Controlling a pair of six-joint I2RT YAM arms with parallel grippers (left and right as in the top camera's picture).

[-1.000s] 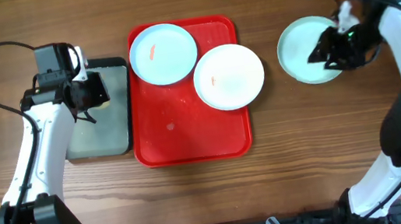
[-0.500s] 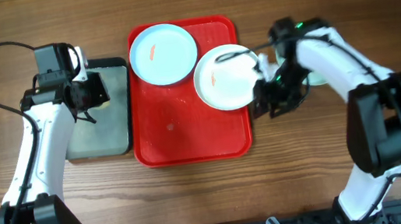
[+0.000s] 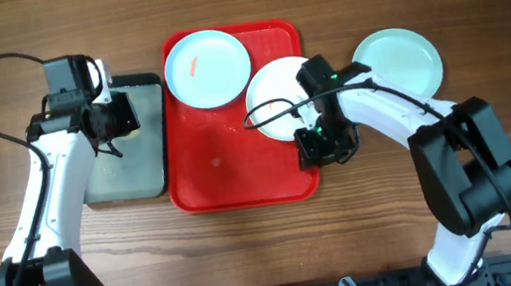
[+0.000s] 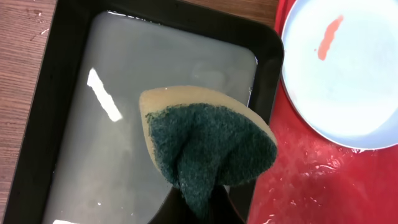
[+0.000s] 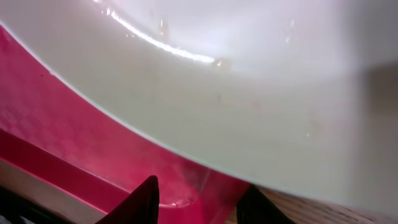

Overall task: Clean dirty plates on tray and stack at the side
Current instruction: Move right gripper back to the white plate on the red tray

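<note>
The red tray (image 3: 230,172) holds a pale turquoise plate (image 3: 208,67) with a reddish smear at its back and a white plate (image 3: 277,95) on its right rim. Another turquoise plate (image 3: 398,60) lies on the table to the right. My right gripper (image 3: 321,146) is open, low at the white plate's near edge; the right wrist view shows the plate's rim (image 5: 249,118) just above the spread fingers (image 5: 198,198), over the tray (image 5: 74,143). My left gripper (image 3: 117,122) is shut on a yellow and green sponge (image 4: 208,143) above the black pan (image 4: 68,124).
The black-rimmed pan (image 3: 128,161) with cloudy water sits left of the tray, touching it. The smeared turquoise plate (image 4: 339,68) shows at the right in the left wrist view. Bare wooden table lies all round.
My right arm swung left from the turquoise plate on the table, across to the white plate, and came down at its near edge on the tray. The left arm has not moved.
</note>
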